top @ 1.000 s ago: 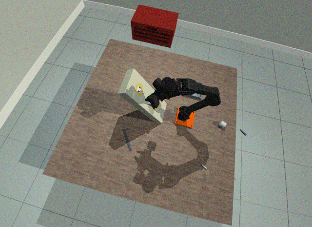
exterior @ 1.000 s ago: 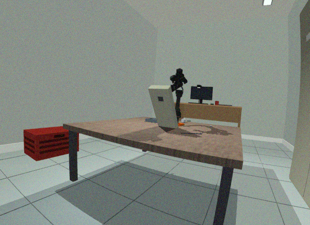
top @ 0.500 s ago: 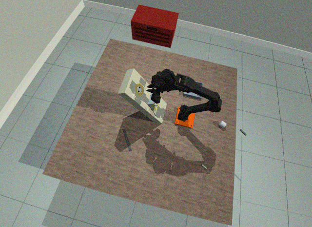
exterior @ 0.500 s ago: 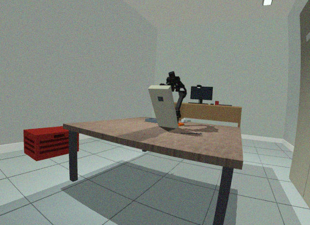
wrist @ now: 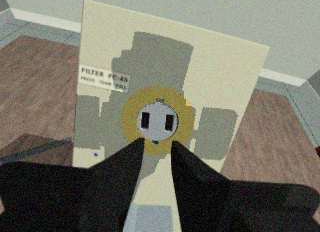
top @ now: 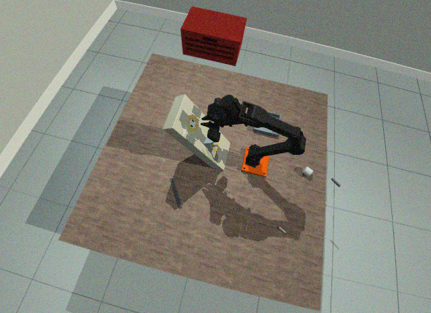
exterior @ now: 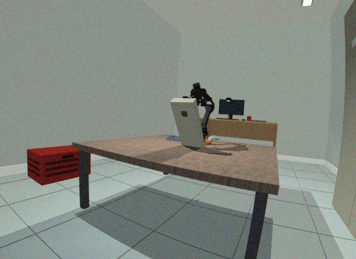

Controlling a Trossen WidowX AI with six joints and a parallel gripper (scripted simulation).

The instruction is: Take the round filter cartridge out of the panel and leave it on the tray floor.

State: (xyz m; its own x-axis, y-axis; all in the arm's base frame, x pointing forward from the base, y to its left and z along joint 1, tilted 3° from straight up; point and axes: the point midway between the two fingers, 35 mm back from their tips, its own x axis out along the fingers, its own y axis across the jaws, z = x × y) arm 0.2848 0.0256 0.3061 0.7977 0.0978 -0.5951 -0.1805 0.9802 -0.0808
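Observation:
The round grey filter cartridge [top: 192, 122] [wrist: 157, 121] sits in the tilted cream service panel [top: 174, 115] [exterior: 189, 123] [wrist: 220, 77], inside a yellow ring. Its two dark slots stand upright, side by side, in the wrist view. My gripper [top: 203, 121] [wrist: 157, 144] is partly open, with a narrow gap and nothing between the fingertips. It faces the panel; the tips appear just below the cartridge in the wrist view and short of its face in the top view. The blue-grey tray [top: 266, 132] [exterior: 173, 138] lies on the table, partly hidden by the arm.
A blue-grey part [top: 208, 141] [wrist: 150, 217] juts from the panel below the cartridge. The orange arm base [top: 255, 170] stands near the panel's foot. A white cylinder [top: 307, 171], a dark bar [top: 176, 194] and a small grey rod [top: 281, 229] lie on the table.

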